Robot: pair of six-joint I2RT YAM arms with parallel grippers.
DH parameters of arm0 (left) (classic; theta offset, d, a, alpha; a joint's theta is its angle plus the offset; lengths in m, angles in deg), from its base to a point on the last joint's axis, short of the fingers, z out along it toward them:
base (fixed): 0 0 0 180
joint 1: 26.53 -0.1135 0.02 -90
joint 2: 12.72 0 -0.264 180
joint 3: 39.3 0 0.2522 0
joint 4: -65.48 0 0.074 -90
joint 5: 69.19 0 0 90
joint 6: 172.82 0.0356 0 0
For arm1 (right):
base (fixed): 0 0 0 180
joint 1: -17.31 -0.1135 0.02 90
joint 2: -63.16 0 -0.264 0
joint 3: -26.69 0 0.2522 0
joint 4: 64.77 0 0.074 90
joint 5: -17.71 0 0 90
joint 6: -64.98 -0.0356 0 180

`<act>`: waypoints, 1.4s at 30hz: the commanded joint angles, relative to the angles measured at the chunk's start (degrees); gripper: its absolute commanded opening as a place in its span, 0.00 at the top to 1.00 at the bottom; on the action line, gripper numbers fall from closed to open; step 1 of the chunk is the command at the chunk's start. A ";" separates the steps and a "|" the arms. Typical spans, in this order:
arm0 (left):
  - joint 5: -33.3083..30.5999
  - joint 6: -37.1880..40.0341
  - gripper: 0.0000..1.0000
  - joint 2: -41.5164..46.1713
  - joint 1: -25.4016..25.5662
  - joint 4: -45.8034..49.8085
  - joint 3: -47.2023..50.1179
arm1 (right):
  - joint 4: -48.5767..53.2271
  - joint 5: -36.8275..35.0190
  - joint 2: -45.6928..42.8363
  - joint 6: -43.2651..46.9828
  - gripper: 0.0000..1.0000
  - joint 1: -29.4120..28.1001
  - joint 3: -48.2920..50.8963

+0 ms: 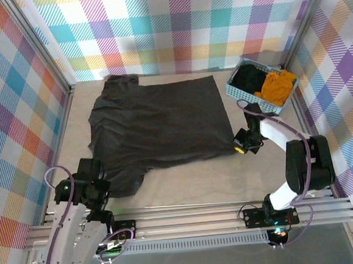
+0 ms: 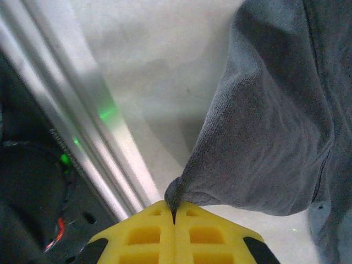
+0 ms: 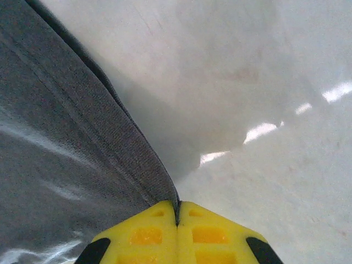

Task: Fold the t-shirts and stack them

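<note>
A dark charcoal-grey t-shirt [image 1: 158, 127] lies spread flat on the table, collar toward the left. My left gripper [image 1: 101, 190] is shut on the shirt's near-left sleeve; in the left wrist view a bunched tip of grey cloth [image 2: 264, 126] is pinched between the yellow fingers [image 2: 143, 236]. My right gripper [image 1: 243, 145] is shut on the shirt's near-right hem corner; the hemmed edge [image 3: 82, 143] runs into the closed yellow fingers [image 3: 214, 234]. A black t-shirt [image 1: 248, 77] and a mustard-orange t-shirt [image 1: 277, 86] sit crumpled in the basket.
The light blue perforated basket [image 1: 239, 93] stands at the back right, against the checked wall. An aluminium rail [image 1: 189, 219] runs along the near table edge. Bare tabletop [image 1: 198, 179] lies between the shirt and the rail.
</note>
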 commanded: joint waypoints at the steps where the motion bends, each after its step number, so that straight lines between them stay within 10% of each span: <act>1: 0.97 -2.32 1.00 0.90 0.41 5.30 0.93 | 3.48 -0.75 -2.28 0.44 1.00 -0.56 3.27; 15: 5.54 4.47 1.00 1.66 0.40 -15.25 -9.01 | 7.43 -0.05 -5.91 0.97 1.00 -0.87 -0.22; 42: -1.24 14.84 1.00 -43.61 -7.44 -36.96 -32.23 | 12.33 -1.65 17.03 -6.76 1.00 0.33 -29.79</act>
